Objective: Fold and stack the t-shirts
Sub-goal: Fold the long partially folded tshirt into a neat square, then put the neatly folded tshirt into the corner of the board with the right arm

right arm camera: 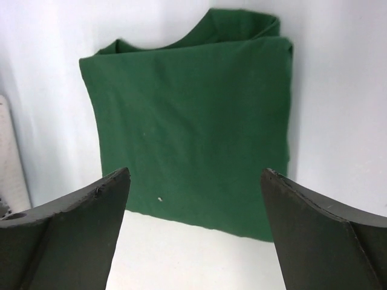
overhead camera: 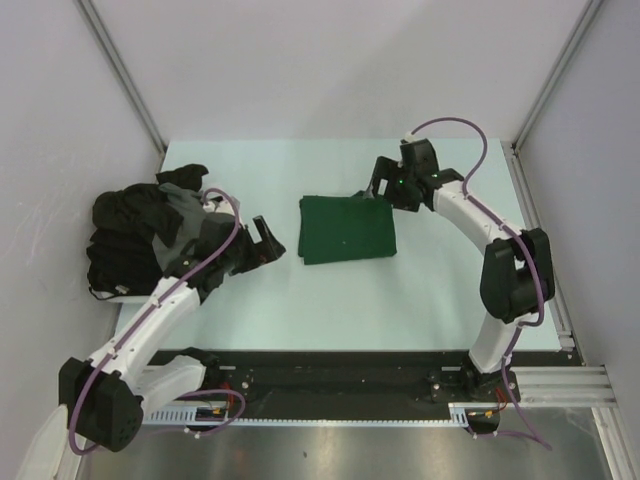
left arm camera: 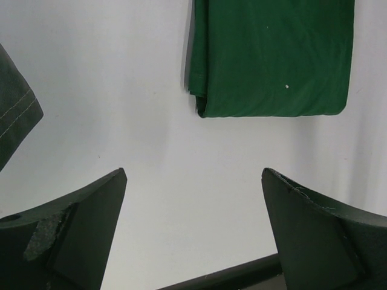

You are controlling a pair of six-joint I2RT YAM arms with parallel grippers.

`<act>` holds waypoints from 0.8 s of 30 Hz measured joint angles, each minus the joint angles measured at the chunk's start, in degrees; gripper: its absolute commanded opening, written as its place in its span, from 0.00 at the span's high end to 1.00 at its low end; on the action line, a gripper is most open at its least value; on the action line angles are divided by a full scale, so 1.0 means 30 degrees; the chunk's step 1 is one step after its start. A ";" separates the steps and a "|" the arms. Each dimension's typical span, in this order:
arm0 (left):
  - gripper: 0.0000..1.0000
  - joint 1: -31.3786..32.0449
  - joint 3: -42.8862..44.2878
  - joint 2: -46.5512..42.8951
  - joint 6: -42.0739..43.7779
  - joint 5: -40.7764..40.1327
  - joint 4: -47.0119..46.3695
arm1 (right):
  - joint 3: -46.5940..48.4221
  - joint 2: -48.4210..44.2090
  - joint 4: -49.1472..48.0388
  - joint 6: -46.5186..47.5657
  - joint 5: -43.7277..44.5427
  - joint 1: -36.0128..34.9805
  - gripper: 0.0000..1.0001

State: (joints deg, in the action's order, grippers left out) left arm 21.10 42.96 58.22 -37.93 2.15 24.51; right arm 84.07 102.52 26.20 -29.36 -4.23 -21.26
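Green t-shirt point(overhead camera: 347, 228) is lying folded into a flat rectangle around the middle of the desk point(overhead camera: 330, 310), with a small white speck showing on its top face. The left gripper point(overhead camera: 266, 243) is being held with jaws wide apart and nothing between them. It is hovering near the shirt's left edge, pointed toward it and clear of the cloth. The right gripper point(overhead camera: 380, 186) is also being held spread and empty at the shirt's far right corner. Contact with the fabric cannot be told from overhead, and in the right wrist view the shirt is lying just beyond the fingertips. The black and dark grey t-shirts point(overhead camera: 140, 235) are lying in a crumpled heap at the desk's left edge, beside the left arm. A dark grey hem with light stitching is showing at the left border of the left wrist view.
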 measured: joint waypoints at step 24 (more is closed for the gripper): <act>0.01 0.0000 0.0007 0.0102 -0.0073 -0.0160 0.0372 | -0.0903 0.4160 -0.1195 0.1960 -0.4495 0.3002 0.10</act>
State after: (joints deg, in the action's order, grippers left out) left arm 21.10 42.98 58.52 -38.15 1.67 25.63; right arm 81.36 115.00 22.61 -23.49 -17.72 -12.25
